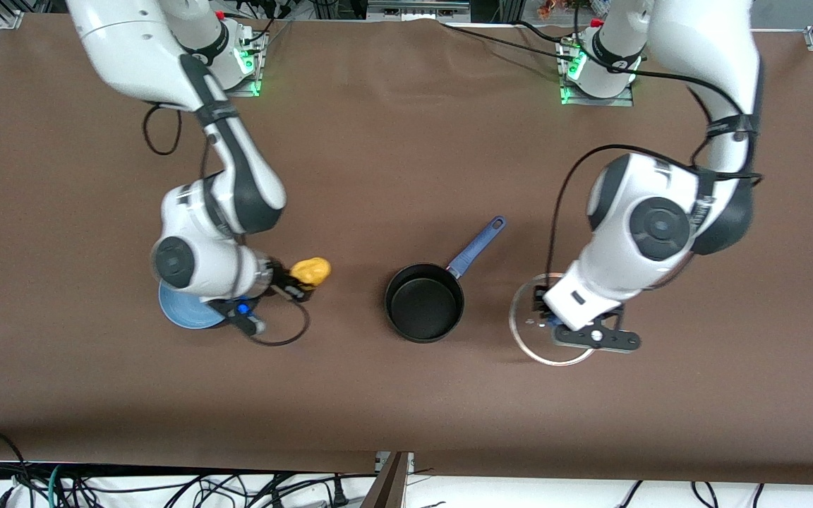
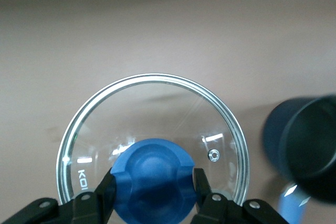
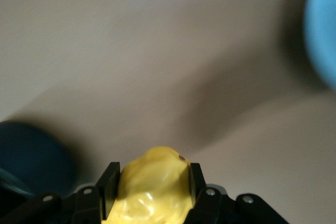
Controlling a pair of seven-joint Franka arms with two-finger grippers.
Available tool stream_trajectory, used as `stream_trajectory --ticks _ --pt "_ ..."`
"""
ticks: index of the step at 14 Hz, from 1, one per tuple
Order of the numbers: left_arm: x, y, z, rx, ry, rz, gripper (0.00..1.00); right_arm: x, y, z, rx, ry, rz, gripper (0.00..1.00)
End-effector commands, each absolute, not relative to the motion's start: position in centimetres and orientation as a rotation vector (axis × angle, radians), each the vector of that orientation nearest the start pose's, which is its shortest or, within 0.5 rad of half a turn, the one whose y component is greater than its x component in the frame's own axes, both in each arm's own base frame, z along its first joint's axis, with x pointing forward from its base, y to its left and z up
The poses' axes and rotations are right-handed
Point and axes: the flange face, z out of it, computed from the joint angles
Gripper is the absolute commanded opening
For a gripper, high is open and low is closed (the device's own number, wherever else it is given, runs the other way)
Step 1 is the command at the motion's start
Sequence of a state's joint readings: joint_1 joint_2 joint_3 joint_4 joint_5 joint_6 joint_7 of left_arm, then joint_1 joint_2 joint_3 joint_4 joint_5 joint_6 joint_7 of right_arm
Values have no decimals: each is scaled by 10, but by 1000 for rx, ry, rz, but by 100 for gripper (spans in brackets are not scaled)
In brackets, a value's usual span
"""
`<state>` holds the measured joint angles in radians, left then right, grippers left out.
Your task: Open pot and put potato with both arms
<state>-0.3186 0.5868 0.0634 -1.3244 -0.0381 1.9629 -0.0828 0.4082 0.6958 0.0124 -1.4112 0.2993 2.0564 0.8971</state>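
The black pot stands open mid-table, its blue handle pointing toward the robots' bases. My right gripper is shut on the yellow potato and holds it above the cloth, between the plate and the pot. In the right wrist view the potato sits between both fingers. My left gripper is shut on the blue knob of the glass lid, beside the pot toward the left arm's end. I cannot tell whether the lid rests on the table.
A light-blue plate lies under the right arm's wrist, toward the right arm's end. It shows at the edge of the right wrist view. The pot shows in the left wrist view. The table is covered with brown cloth.
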Motion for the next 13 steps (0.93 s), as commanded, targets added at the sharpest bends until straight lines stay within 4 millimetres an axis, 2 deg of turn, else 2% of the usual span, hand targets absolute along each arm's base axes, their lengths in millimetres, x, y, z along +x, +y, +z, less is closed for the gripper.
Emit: stream_trajectory --ticks 1,2,4,7,8,9,10,12,13 --pt "679 -120 401 -3124 507 -22 59 646 371 289 -2680 1086 233 43" --pt "677 -89 396 -3105 541 -5 58 642 391 293 -2599 1133 209 43" --pt "672 -38 385 -3057 656 8 59 642 410 293 -2449 1217 191 44" --pt "650 35 351 -3071 735 -25 58 654 442 292 -2266 1300 154 45" --pt "641 59 337 -3047 775 -32 58 658 450 290 -2230 1308 141 67" --pt "630 85 320 -3051 783 -43 59 658 455 288 -2220 1304 132 97" --pt "619 103 306 -3073 787 -74 59 658 455 291 -2224 1293 121 100" --pt "599 129 273 -3091 831 -144 58 660 449 298 -2247 1281 121 100" --pt "592 149 262 -3081 845 -163 58 660 445 303 -2301 1268 125 100"
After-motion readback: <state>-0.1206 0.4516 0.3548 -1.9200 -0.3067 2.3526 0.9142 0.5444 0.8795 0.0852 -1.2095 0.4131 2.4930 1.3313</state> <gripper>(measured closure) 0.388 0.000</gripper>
